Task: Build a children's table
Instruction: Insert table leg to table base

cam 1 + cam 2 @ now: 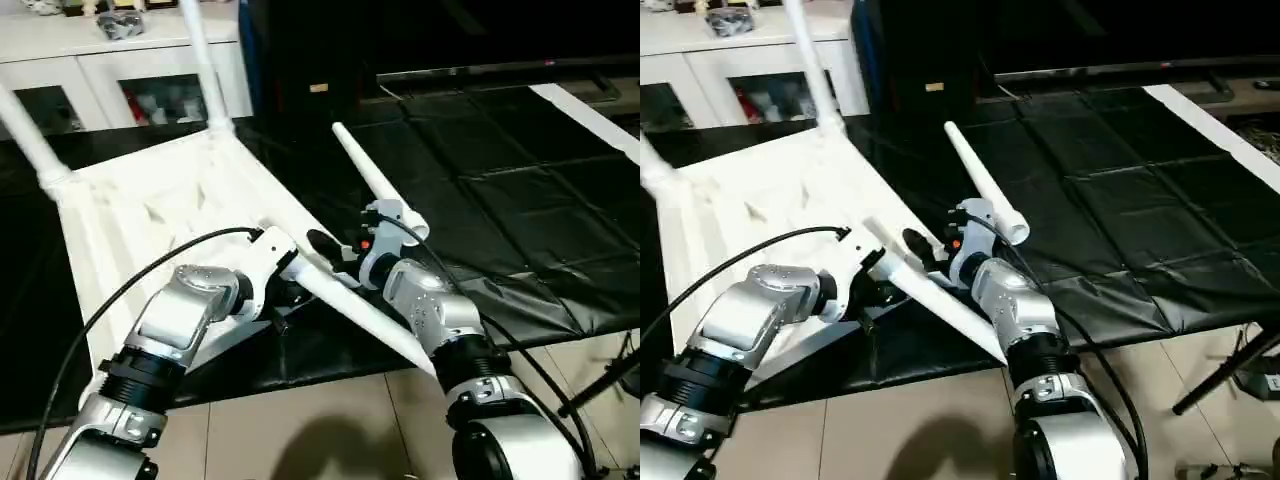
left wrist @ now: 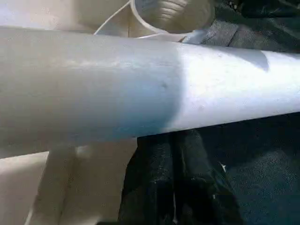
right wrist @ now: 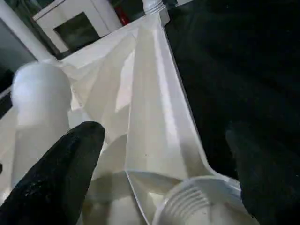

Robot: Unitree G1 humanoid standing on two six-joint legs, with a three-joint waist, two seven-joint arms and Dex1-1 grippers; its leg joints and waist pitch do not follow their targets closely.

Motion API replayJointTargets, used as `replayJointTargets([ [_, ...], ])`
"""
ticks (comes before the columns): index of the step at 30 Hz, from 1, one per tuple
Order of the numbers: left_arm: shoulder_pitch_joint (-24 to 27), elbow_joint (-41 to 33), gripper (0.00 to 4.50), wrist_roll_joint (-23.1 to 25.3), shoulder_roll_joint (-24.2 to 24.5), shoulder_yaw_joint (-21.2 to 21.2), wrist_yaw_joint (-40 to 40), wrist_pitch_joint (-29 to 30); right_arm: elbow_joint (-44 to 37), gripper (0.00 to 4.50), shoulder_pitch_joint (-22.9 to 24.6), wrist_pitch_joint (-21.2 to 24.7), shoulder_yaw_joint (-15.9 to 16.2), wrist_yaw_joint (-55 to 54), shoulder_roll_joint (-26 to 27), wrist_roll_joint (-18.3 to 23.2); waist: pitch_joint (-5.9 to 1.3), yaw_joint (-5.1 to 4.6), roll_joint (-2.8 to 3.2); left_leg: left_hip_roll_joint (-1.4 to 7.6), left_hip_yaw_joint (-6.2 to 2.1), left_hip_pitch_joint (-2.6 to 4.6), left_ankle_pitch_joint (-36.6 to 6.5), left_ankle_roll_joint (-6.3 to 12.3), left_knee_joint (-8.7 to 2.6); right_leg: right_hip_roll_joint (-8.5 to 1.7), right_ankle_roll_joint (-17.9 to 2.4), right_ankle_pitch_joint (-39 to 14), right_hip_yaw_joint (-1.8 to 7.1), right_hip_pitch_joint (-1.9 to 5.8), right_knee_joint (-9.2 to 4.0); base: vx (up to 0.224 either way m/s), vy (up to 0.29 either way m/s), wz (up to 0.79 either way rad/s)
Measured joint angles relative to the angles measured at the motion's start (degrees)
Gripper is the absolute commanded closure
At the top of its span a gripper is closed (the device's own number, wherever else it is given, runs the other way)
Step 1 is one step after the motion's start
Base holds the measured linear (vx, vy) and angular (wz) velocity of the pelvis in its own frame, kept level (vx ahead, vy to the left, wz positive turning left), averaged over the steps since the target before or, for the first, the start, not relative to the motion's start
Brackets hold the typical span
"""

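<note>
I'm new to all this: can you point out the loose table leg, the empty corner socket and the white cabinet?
loose table leg (image 1: 372, 180), left eye view, upper shaft.
empty corner socket (image 3: 194, 201), right wrist view, threaded rim.
white cabinet (image 1: 100, 62), left eye view, front frame.

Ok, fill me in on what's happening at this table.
The robot is assembling a white children's table. The tabletop lies upside down on black sheeting, with two legs already standing in its far corner sockets. The left gripper is shut on a third leg, held slanted over the near corner. The right gripper is open above that corner's empty threaded socket.
</note>
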Motion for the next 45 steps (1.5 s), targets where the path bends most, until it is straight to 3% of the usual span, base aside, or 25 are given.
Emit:
replayJointTargets([
  [8,-0.2,0.0,4.50,-0.1,-0.2,1.6,3.4,0.7,-3.0,0.03,0.4,1.1,3.4,4.2,-2.6,-2.2,0.01,-0.96,-0.01,0.01,-0.05,-0.18,0.0,0.00,-0.04,0.08,-0.3,0.2,0.00,-0.29,-0.01,0.000,0.000,0.00],
  [12,-0.2,0.2,4.50,-0.2,-0.1,1.9,3.7,0.6,-6.8,0.03,0.4,1.1,4.4,6.5,-2.5,-1.7,0.00,-1.10,-0.01,0.04,-0.05,-0.21,0.0,0.01,-0.07,0.11,-0.3,0.1,0.00,-0.31,-0.07,0.000,0.000,0.00],
  [15,-0.3,0.3,4.50,-0.4,-0.1,1.8,3.8,0.6,-12.6,0.03,1.1,4.6,5.8,10.4,-3.2,0.7,0.01,-1.05,-0.01,0.04,-0.05,-0.23,0.0,0.01,-0.08,0.12,-0.3,0.2,0.00,-0.30,-0.11,0.000,0.000,0.00],
  [19,-0.3,0.6,4.50,-0.7,-0.1,1.8,4.0,0.6,-21.7,0.03,2.6,13.0,9.7,14.7,-6.2,2.6,0.01,-1.01,-0.01,0.07,-0.09,-0.14,0.0,0.01,-0.12,0.18,-0.2,0.2,0.00,-0.14,-0.28,0.000,0.000,0.00],
  [24,-0.6,0.9,4.50,-0.6,0.1,1.8,4.3,0.6,-24.2,0.03,8.0,19.7,18.9,14.5,-9.5,-4.4,0.01,-1.07,0.00,0.10,-0.18,-0.12,0.0,-0.01,-0.22,0.33,-0.1,0.3,0.01,-0.09,-0.58,0.000,0.000,0.00],
  [27,-1.0,1.6,4.50,-0.6,0.3,1.8,4.7,0.5,-24.3,0.03,8.4,21.7,21.7,13.7,-9.3,-6.5,0.00,-1.17,0.01,0.10,-0.39,-0.07,0.0,-0.02,-0.23,0.51,0.1,0.3,0.05,-0.08,-0.66,0.000,0.000,0.00],
  [35,-1.0,1.8,4.50,-0.7,0.8,1.8,4.7,0.4,-23.8,0.73,8.7,24.5,21.5,11.4,-9.1,-5.8,0.01,-1.09,0.02,0.11,-0.42,-0.06,0.0,-0.03,-0.23,0.57,0.0,0.4,0.11,-0.08,-0.72,0.000,0.000,0.00],
  [45,-1.1,2.8,4.50,-1.1,2.1,1.8,4.7,-0.8,-23.1,1.40,8.4,26.2,15.0,7.8,-6.5,-3.1,0.01,-1.07,0.02,0.11,-0.44,-0.05,0.0,-0.03,-0.22,0.62,0.0,0.5,0.14,-0.10,-0.73,0.000,0.000,0.00],
])
